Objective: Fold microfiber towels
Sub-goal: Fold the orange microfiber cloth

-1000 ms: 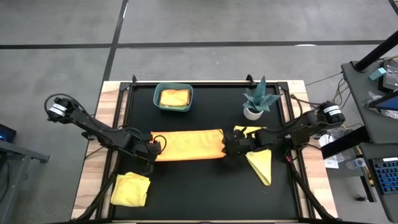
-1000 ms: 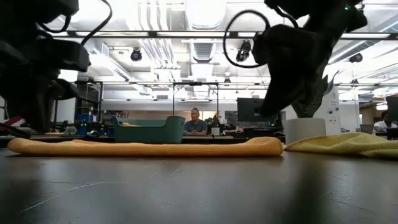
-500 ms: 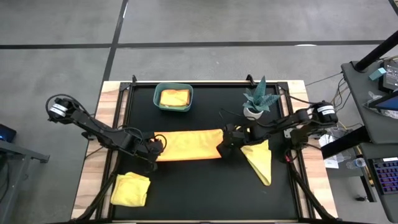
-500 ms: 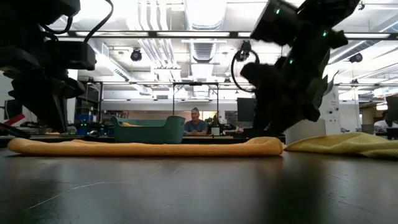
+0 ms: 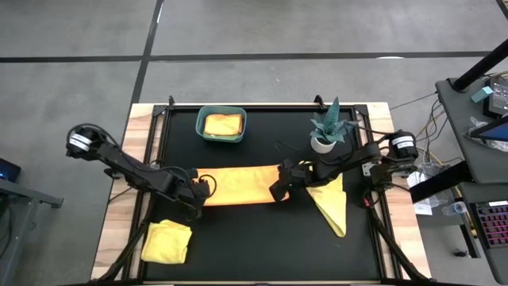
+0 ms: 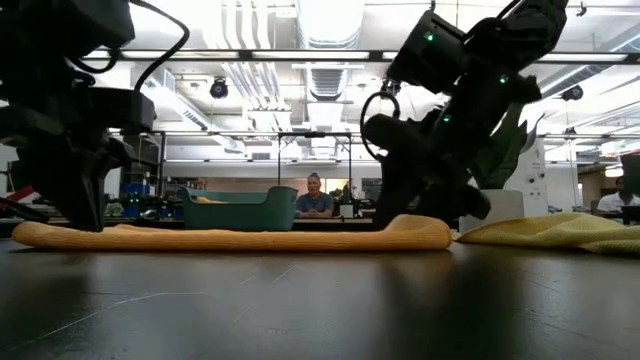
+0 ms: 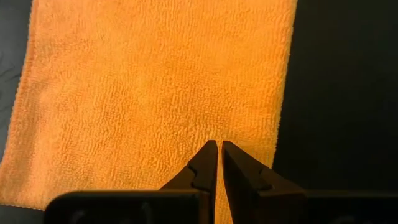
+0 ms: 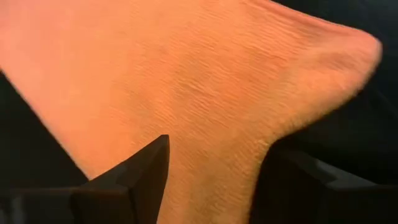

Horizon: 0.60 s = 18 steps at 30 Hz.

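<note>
An orange towel [image 5: 238, 184], folded into a long strip, lies flat across the middle of the black mat [image 5: 262, 246]. My left gripper [image 5: 200, 193] is shut over the strip's left end [image 7: 155, 81]. My right gripper [image 5: 278, 191] stands open at the strip's right end [image 8: 186, 74], one finger on either side of the cloth. A yellow towel [image 5: 333, 202] lies spread on the mat under the right arm. A folded yellow towel [image 5: 167, 241] rests at the near left. My left gripper has its shut fingertips [image 7: 211, 152] down on the top face of the orange towel, near its left end [image 6: 90, 232]. The fingers come from above, slanting down. The towel lies flat on the mat. My right gripper stands astride the towel's right end [image 8: 211, 124]; whether its fingers touch the cloth I cannot tell.
A teal bin [image 5: 202, 131] holding a folded towel stands at the far left of the mat. A small potted plant [image 5: 329, 127] stands at the far right, close behind my right arm. In the low view, a person [image 6: 315, 200] sits in the room beyond the table.
My right gripper has gone down and toward the table's left, from above the yellow towel to the orange towel's right end. It has rolled at the wrist and its fingers have spread. The orange towel has stayed where it was.
</note>
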Motion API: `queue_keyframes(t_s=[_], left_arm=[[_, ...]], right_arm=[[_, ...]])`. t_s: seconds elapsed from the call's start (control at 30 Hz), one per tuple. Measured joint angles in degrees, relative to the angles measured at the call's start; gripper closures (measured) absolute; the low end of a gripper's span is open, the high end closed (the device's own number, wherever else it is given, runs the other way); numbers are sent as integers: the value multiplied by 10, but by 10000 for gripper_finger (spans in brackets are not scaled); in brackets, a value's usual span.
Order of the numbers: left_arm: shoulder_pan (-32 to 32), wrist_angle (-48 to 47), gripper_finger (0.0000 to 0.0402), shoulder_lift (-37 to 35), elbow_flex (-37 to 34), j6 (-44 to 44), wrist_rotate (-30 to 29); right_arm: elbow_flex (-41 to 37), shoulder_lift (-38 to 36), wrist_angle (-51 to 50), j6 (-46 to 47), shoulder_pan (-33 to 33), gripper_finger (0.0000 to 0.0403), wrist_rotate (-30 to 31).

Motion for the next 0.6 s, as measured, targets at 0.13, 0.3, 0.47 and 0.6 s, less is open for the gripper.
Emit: queue_keyframes(t_s=[0.13, 0.3, 0.47, 0.6], left_arm=[[0, 2, 392, 14, 0, 0, 0], [0, 0, 391, 22, 0, 0, 0], [-1, -55, 392, -1, 1, -11, 0], [-1, -104, 391, -27, 2, -16, 0]], right_arm=[[0, 12, 32, 0, 0, 204, -1], [0, 22, 45, -1, -2, 297, -1], [0, 9, 41, -28, -2, 385, -2], [0, -16, 7, -44, -2, 392, -2]])
